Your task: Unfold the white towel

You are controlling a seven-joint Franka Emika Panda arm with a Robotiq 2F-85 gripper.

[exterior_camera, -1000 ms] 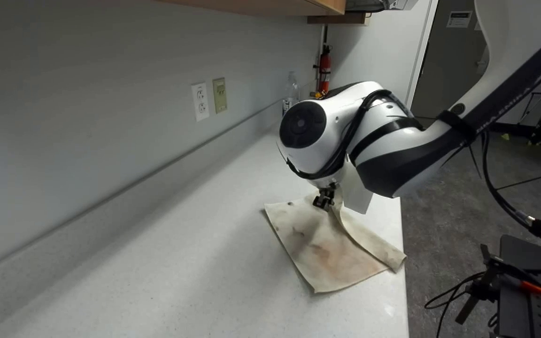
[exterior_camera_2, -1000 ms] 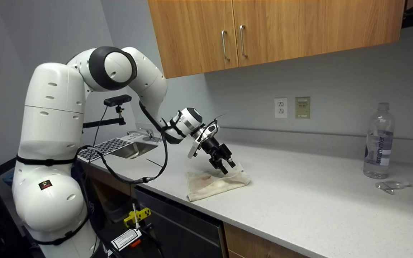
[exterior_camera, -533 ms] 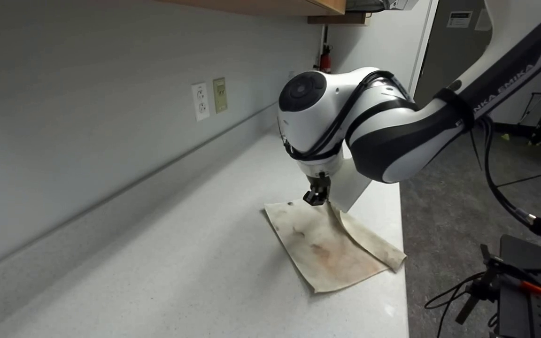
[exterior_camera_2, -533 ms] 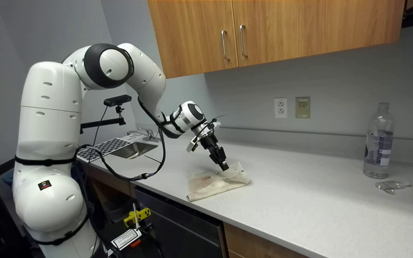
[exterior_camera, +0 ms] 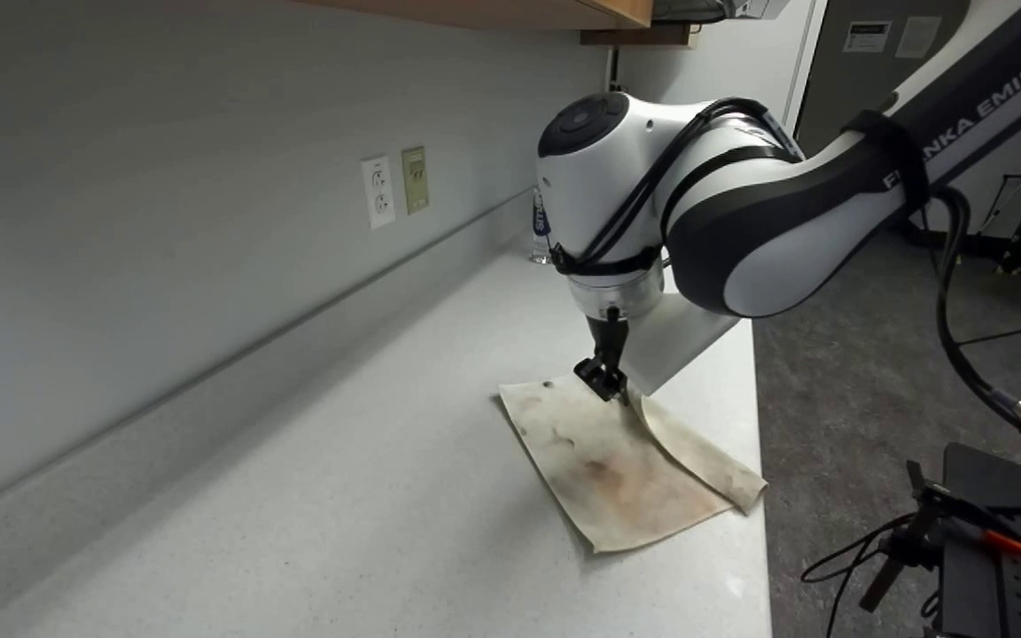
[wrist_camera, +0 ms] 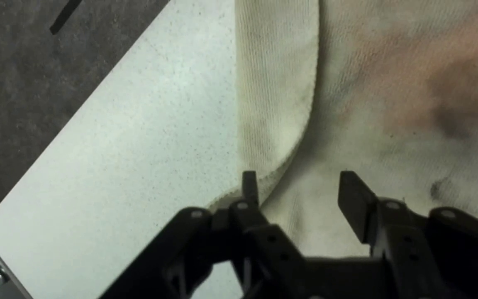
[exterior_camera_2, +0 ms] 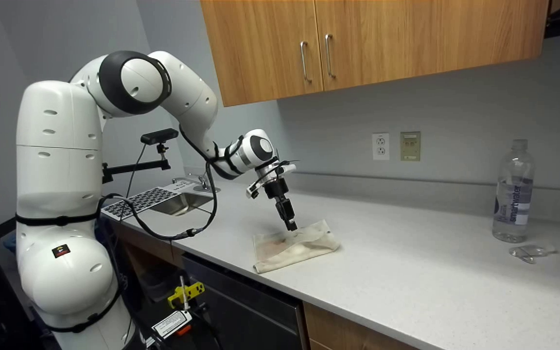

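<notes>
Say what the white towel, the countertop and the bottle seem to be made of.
White towel: matte cloth, perhaps cotton; fine ribbing shows in the wrist view.
Countertop: smooth, faintly glossy, perhaps quartz or laminate, given its specks and soft glare.
Bottle: clear, smooth, likely plastic, possibly glass; the wall shows through.

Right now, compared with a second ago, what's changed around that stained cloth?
The gripper has swung more upright and shifted slightly leftward in an exterior view. Its fingers stand apart in the wrist view, with nothing visibly held. Away from the gripper, the white towel looks unchanged, one side folded over; the bottle hasn't moved.
</notes>
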